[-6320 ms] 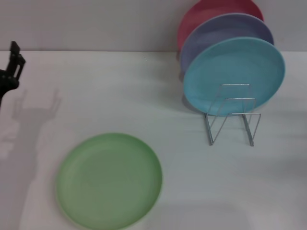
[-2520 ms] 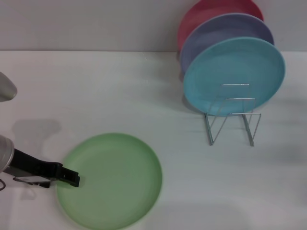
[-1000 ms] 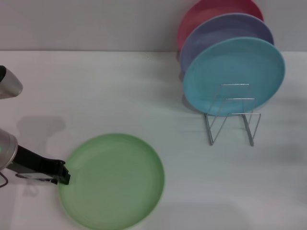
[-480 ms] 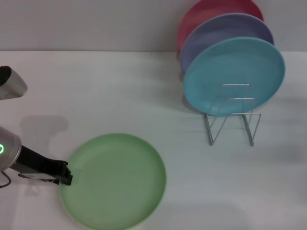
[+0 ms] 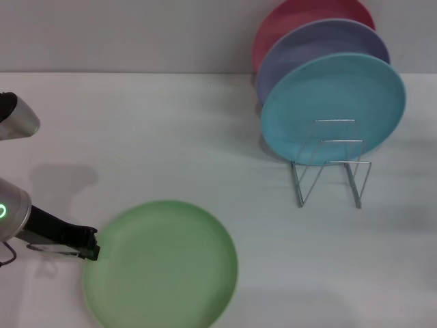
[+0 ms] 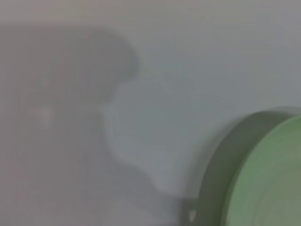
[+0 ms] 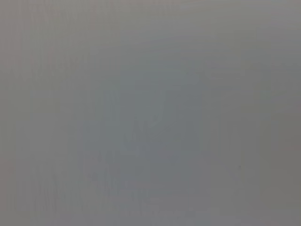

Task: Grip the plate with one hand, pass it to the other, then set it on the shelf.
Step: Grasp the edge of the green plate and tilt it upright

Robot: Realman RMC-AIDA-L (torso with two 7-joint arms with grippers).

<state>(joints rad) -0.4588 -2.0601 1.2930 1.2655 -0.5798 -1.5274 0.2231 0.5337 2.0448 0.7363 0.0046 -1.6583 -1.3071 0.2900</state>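
It looked like a staged test bench rather than a kitchen: a bare white table (image 5: 171,123) against a plain grey wall (image 5: 136,34) carried one silver wire dish rack (image 5: 331,164) of coloured plates.

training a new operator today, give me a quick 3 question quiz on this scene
1. True or false: the light-green plate already stands in the wire dish rack.
2. Which gripper is at the green plate's rim? A) left B) right C) both
3. Fill in: the plate standing frontmost in the rack is ____ in colour.

Key:
1. False; it is over the white table, near the front left.
2. A; the left gripper is at its left edge, and the right gripper is not in view.
3. Sky-blue; the sky-blue plate stands before the lavender plate and the pink-red plate.
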